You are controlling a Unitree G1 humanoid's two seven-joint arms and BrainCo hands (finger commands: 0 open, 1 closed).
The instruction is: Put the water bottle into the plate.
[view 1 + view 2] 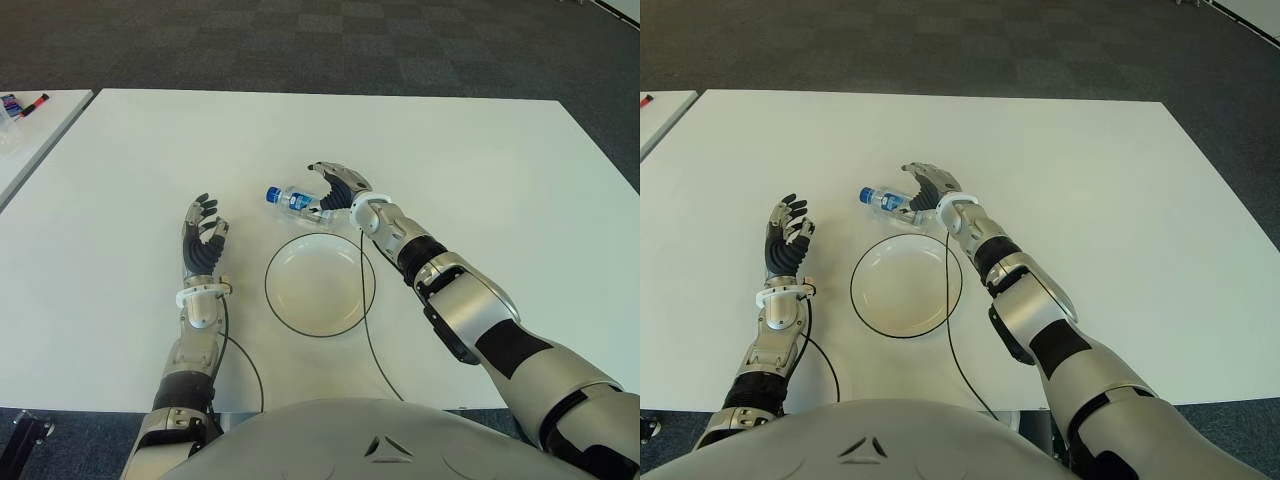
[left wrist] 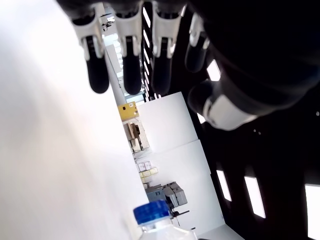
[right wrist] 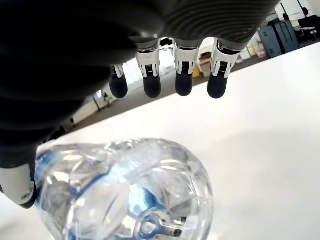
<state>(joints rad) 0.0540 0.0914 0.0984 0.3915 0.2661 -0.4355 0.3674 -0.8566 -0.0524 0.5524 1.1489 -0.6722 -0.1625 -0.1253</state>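
Eye views: nearest the camera, the robot's grey torso fills the lower edge, with both forearms reaching forward over the white table. A round white plate with a dark rim sits on the table directly ahead, and a thin black cable crosses its right side. The water bottle lies on its side just beyond the plate's far rim, blue cap pointing to the robot's left, outside the plate. The right hand is at the bottle's base end, fingers arched over it; contact cannot be confirmed from here. The left hand shows well to the left of the plate, fingers extended upward, holding nothing. Markers lie on a second table at far left. Left wrist view: four fingers held straight and apart, the thumb off to the side, palm empty; the bottle's blue cap is visible farther off. Right wrist view: the clear ribbed base of the bottle lies on the table under the palm, fingertips extended past it, not wrapped around it; the thumb sits close beside the bottle.
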